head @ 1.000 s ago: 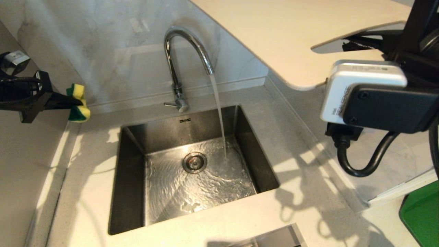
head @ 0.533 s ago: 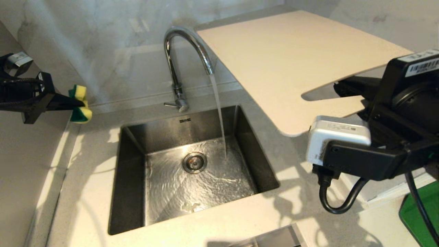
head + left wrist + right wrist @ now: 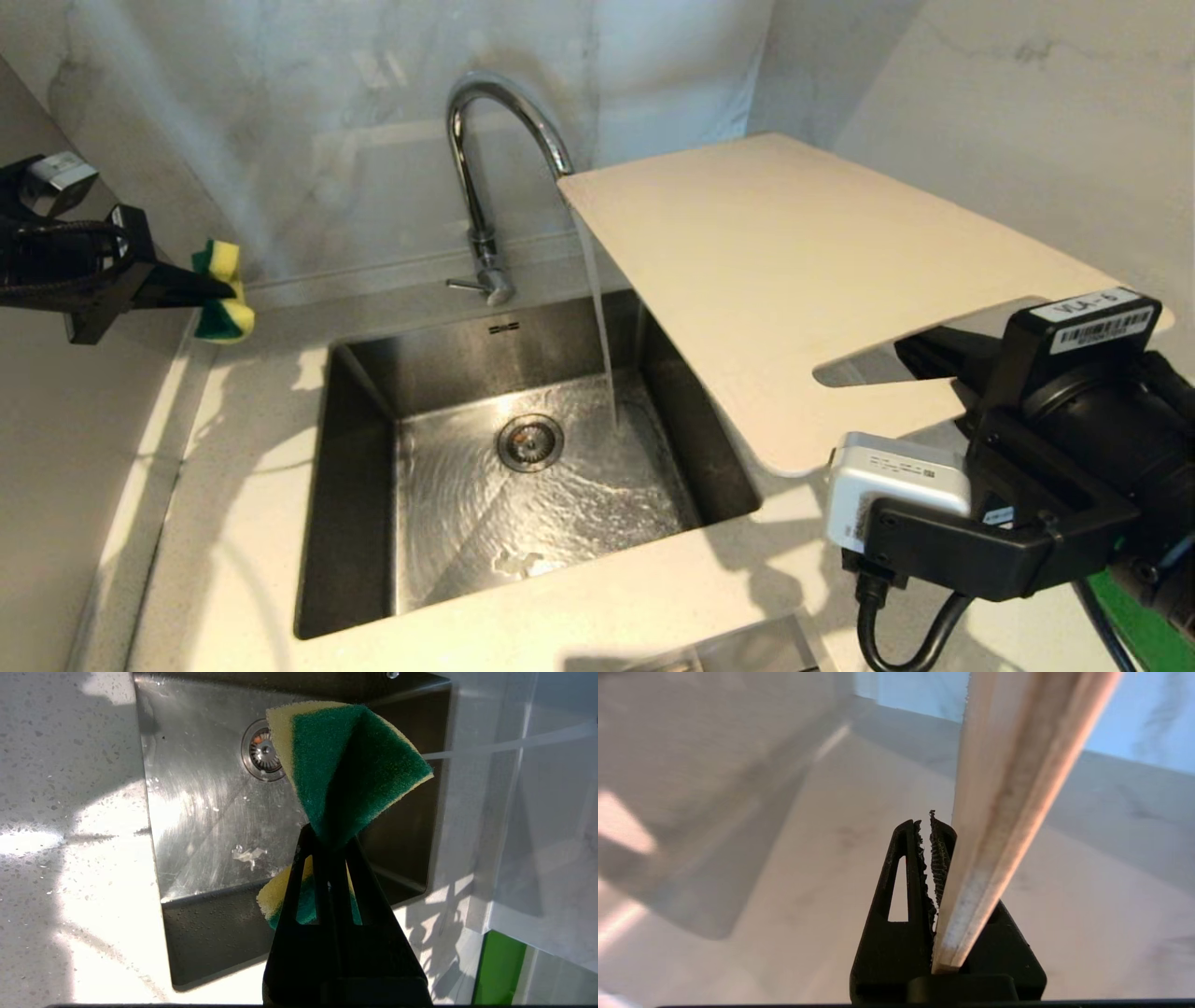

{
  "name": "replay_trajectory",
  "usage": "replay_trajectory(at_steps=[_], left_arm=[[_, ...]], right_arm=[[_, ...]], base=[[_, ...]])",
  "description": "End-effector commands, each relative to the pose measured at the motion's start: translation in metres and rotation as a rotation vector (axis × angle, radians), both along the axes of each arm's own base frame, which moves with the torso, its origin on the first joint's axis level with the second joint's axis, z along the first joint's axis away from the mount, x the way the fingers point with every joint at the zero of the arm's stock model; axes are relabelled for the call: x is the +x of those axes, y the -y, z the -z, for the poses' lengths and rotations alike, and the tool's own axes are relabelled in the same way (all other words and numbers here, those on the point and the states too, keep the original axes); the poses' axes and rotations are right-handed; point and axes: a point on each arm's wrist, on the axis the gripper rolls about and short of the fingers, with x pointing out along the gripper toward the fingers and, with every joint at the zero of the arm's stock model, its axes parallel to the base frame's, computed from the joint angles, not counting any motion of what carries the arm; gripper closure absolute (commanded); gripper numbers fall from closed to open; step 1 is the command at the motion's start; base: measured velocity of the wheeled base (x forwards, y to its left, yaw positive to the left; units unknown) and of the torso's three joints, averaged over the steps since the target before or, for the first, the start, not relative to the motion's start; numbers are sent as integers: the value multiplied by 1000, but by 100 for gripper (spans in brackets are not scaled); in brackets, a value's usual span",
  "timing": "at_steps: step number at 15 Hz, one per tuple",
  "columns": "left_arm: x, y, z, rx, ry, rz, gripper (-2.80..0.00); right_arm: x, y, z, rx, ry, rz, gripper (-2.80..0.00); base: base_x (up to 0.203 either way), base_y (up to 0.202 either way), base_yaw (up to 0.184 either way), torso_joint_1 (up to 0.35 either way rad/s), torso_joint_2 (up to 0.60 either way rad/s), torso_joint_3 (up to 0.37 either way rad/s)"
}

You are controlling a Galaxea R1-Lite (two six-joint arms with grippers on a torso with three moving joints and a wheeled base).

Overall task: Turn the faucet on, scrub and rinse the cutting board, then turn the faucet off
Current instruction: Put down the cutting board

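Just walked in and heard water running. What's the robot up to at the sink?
It's washing up. The faucet is on, its stream falling into the steel sink. The right end effector grips the cream cutting board by its handle end, holding it over the sink's right side, its far corner at the spout. The left end effector pinches a yellow-green sponge off to the left, not yet on the board.

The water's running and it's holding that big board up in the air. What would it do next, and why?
Probably ease the cutting board a little further left and down, so the stream from the faucet lands on its face. The right claw grips its handle end; its far corner only just reaches the spout.
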Motion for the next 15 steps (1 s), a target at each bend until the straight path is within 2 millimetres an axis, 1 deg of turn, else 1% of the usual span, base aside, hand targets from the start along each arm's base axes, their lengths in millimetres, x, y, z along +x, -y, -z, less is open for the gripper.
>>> replay_trajectory(at_steps=[1,9,15], left_arm=[[2,0,3,-6,-14,0,0],[7,-1,8,-9,-31,-1,0],[14,-1,13,-9,-42,-1,0]], right_arm=[[0,0,14,16,-44,3,0],[-3,5,63,16,-186,57,0],[-1,3,93,6,-288,100,0]], base=[[0,0,0,0,0,0],[0,0,0,0,0,0],[0,0,0,0,0,0]])
